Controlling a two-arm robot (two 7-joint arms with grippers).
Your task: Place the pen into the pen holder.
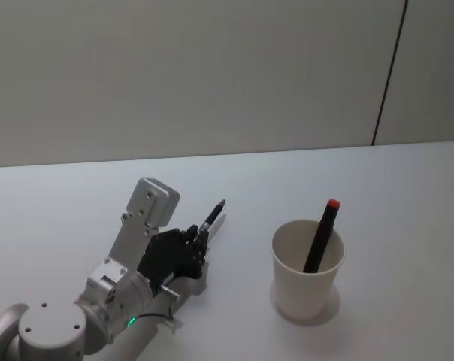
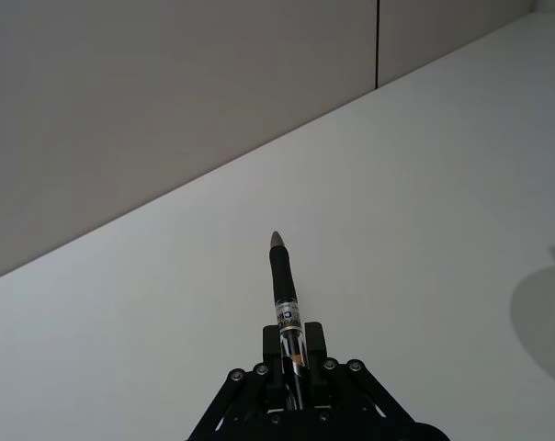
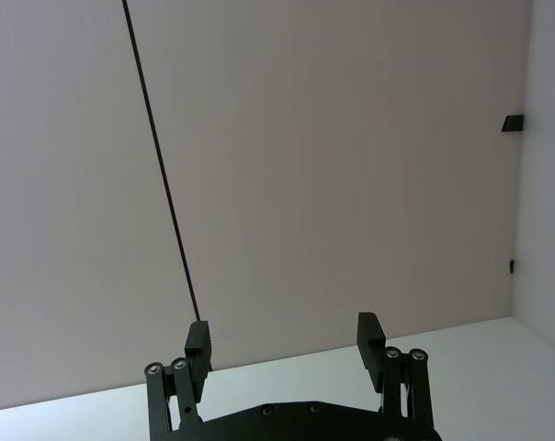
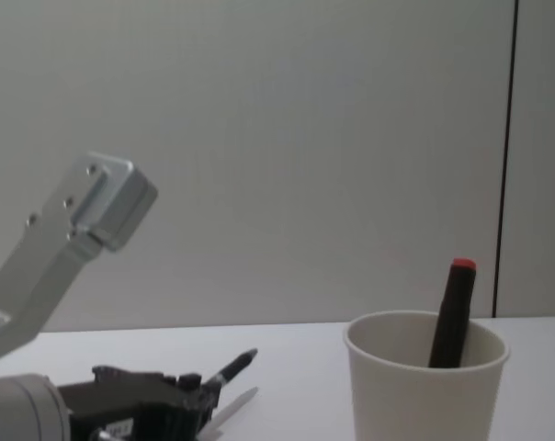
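Head view: left claw (image 1: 202,242) clamped on a dark pen (image 1: 214,215), low over the white tabletop (image 1: 407,188), left of the paper cup (image 1: 306,289) and not touching it; a red-capped pen (image 1: 322,237) leans inside the cup. Left wrist view: the held pen sticks straight out past the closed fingers. Right wrist view: right claw (image 3: 284,338) spread apart, holding nothing, facing the wall (image 3: 351,165); chest view: held pen tilts tip-up, outside the cup.

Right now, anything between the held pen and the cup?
Nothing visible. The left gripper holds the pen left of the cup, only table between. A red-capped marker leans in the cup, mouth mostly free.
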